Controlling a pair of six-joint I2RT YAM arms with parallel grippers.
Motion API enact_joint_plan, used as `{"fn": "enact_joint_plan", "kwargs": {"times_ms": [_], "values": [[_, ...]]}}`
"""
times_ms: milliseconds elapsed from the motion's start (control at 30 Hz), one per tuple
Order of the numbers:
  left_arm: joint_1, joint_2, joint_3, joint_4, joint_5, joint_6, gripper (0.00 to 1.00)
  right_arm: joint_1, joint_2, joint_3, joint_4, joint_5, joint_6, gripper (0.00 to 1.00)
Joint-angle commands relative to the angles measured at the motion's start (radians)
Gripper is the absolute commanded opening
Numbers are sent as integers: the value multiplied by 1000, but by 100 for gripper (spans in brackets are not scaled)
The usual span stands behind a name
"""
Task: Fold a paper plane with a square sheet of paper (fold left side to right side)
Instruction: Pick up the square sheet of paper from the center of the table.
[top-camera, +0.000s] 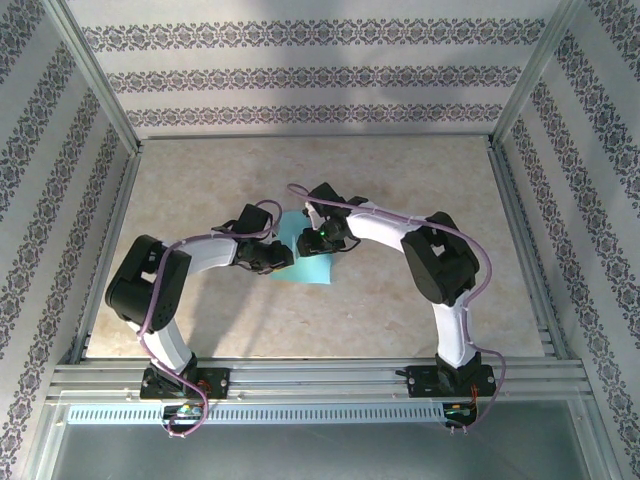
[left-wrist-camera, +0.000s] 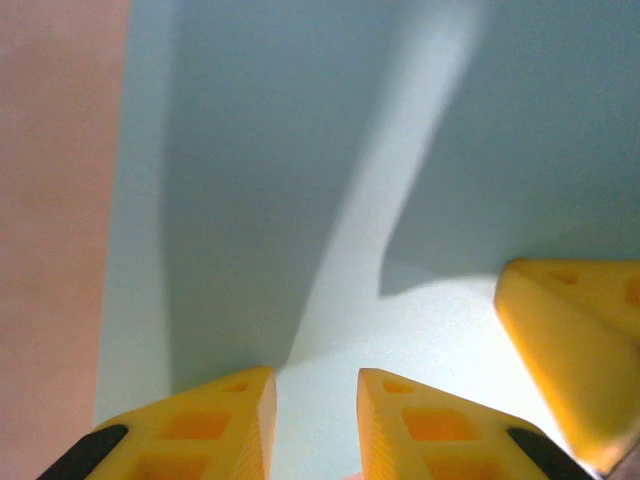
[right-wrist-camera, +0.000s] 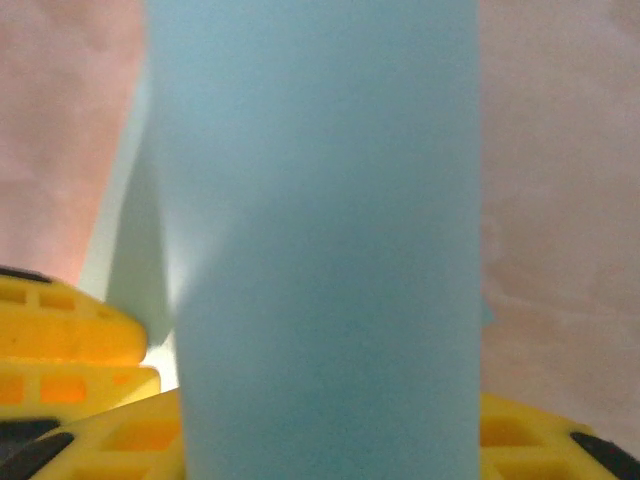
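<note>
First fold only begun; I see no plane yet.
The square sheet of paper (top-camera: 313, 264) lies mid surface (top-camera: 400, 180). My left jaws rest on it, narrowly parted. A flap stands across my right jaws; I cannot tell if they grip it.

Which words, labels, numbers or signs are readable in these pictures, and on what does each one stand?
None can be read. The thin cyan-blue sheet of paper is plain, the yellow plastic fingers carry no marks, and the striped wallpaper bears floral ornament, no letters.
</note>
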Motion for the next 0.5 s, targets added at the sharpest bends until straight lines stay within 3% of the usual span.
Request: {"fn": "enact_joint_plan", "kwargs": {"times_ms": [0,167,467], "values": [[23,-93,-21,8,-17,21,30,-33,-82,-46,74,-104,28,41],[104,-234,-103,119,49,5,41,-70,-187,-137,176,-205,39,39],[227,-415,-197,363,329,-21,58,-185,-394,-267,311,-469,51,38]]}}
